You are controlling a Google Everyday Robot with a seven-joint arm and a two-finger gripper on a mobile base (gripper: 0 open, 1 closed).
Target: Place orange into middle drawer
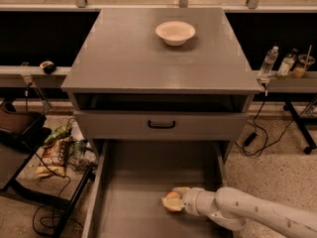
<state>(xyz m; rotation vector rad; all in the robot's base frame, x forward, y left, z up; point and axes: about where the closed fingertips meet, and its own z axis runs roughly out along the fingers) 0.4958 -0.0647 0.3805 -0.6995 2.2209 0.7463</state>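
Note:
The middle drawer [133,182] is pulled out at the bottom of the grey cabinet, a wide grey box with a flat floor and low walls. My gripper [172,201] reaches in from the lower right, low over the drawer floor right of centre. Its pale fingers are starting to open around the orange [173,198], a small round orange fruit of which only part shows between them. The white arm [247,213] runs off to the lower right.
A white bowl [175,32] stands on the cabinet top [124,58]. A grey drawer front with a black handle [161,125] is above the open drawer. Snack bags [57,150] and cables lie on the floor at left. Bottles [268,62] stand on a ledge at right.

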